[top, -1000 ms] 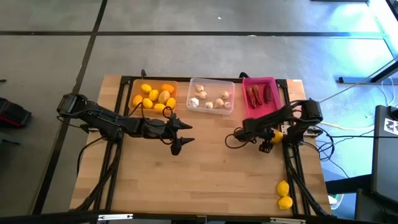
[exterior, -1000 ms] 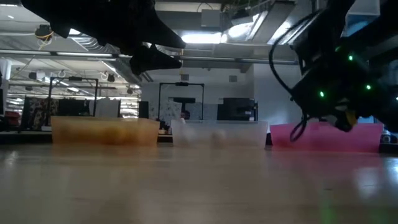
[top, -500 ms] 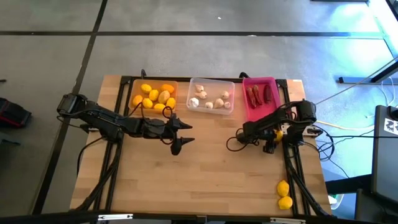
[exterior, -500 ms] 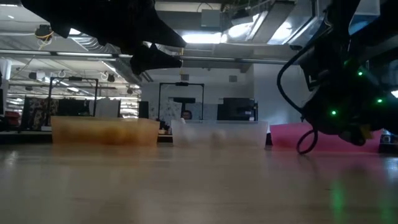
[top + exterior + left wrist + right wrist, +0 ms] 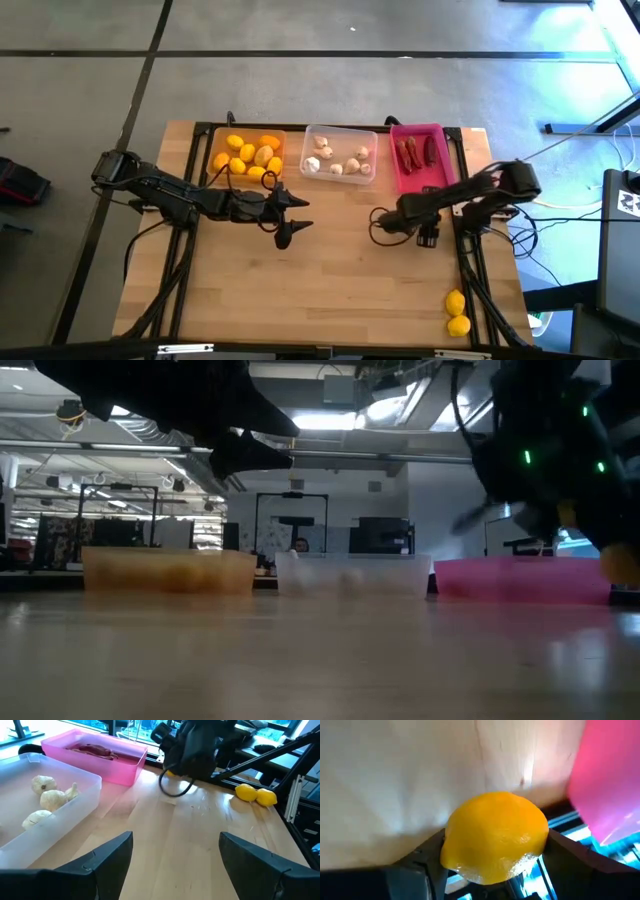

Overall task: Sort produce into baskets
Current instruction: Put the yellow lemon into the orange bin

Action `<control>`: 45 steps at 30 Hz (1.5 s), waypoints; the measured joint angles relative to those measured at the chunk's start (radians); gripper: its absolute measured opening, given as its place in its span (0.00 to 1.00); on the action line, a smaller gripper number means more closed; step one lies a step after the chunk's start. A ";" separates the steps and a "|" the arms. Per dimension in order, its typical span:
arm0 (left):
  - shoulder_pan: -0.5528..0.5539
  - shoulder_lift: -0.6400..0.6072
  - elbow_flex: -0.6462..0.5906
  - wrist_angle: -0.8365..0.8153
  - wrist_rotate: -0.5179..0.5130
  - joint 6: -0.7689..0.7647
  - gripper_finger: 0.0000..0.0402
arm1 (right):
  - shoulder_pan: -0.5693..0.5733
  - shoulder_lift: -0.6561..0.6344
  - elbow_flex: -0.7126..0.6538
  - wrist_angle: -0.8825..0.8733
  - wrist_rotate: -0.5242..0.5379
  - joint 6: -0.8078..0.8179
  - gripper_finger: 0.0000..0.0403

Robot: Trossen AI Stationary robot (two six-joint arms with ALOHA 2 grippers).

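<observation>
Lemons (image 5: 246, 153) fill the orange tray (image 5: 216, 150) at about eleven o'clock on the wooden surface (image 5: 320, 290). Below it, toward nine o'clock, the left gripper (image 5: 290, 218) hangs over bare wood with its fingers apart and nothing between them. At twelve o'clock the clear tray (image 5: 340, 133) holds garlic bulbs (image 5: 335, 160), and just beside it, at one o'clock, the pink tray (image 5: 415, 181) holds dark red chilies (image 5: 417, 151). Near three o'clock the right gripper (image 5: 492, 862) is clamped on a lemon (image 5: 495, 836), close to the pink tray's corner. Two more lemons (image 5: 457, 313) lie touching at five o'clock, near the surface's edge.
</observation>
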State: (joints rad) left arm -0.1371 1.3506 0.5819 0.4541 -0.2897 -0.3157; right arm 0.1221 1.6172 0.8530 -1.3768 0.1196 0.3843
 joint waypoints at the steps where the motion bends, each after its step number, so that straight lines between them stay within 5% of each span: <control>1: 0.000 0.000 0.000 0.000 0.000 0.000 0.73 | 0.006 -0.020 0.018 0.000 0.000 0.004 0.62; 12: 0.000 0.000 0.000 0.000 -0.003 -0.002 0.73 | 0.061 -0.185 0.218 0.074 0.135 0.008 0.64; 33: -0.002 0.000 0.000 0.123 -0.019 0.000 0.73 | 0.240 -0.242 0.225 0.663 0.600 -0.275 0.65; 45: -0.003 0.000 0.008 0.249 0.002 -0.032 0.73 | 0.239 -0.241 0.224 1.074 0.566 -0.583 0.66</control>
State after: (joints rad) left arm -0.1398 1.3510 0.5895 0.7034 -0.2872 -0.3480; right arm 0.3607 1.3766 1.0775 -0.3024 0.6853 -0.1986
